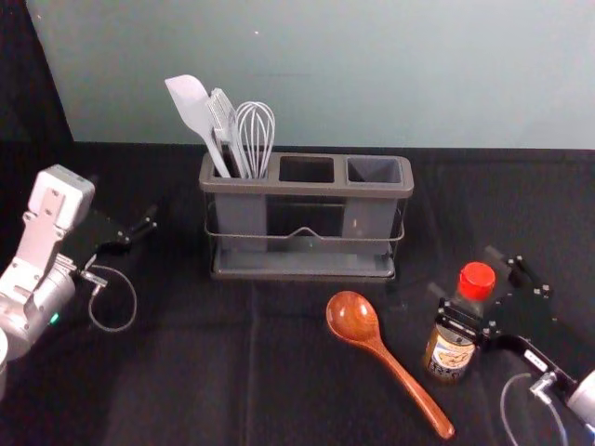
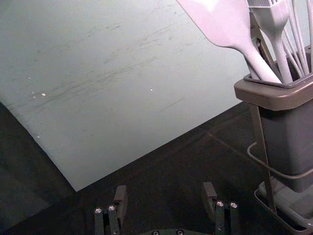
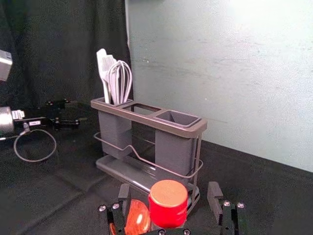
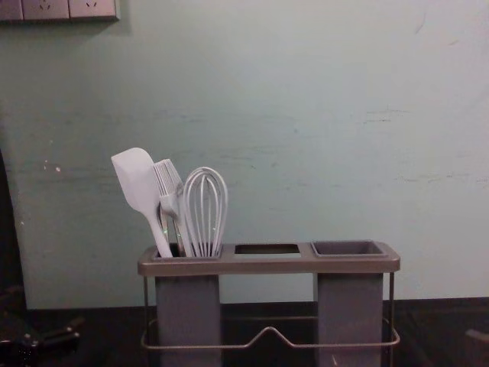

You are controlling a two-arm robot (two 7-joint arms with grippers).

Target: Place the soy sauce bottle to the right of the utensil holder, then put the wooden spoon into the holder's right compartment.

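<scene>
Right gripper (image 1: 469, 282) stands wide open around the soy sauce bottle (image 1: 450, 356), unclenched; left gripper (image 1: 139, 209), also open, is left of the utensil holder (image 1: 307, 189).

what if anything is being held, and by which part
Nothing is held. The right gripper has its fingers open around the soy sauce bottle, with gaps beside the cap; the left gripper is open and empty.

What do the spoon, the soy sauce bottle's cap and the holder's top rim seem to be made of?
The spoon looks like varnished wood: reddish brown, faint grain, glossy highlight. The red cap seems to be smooth plastic, judging by its even, bright color. The top rim has a satiny gray-brown finish; it could be plastic or coated metal.
</scene>
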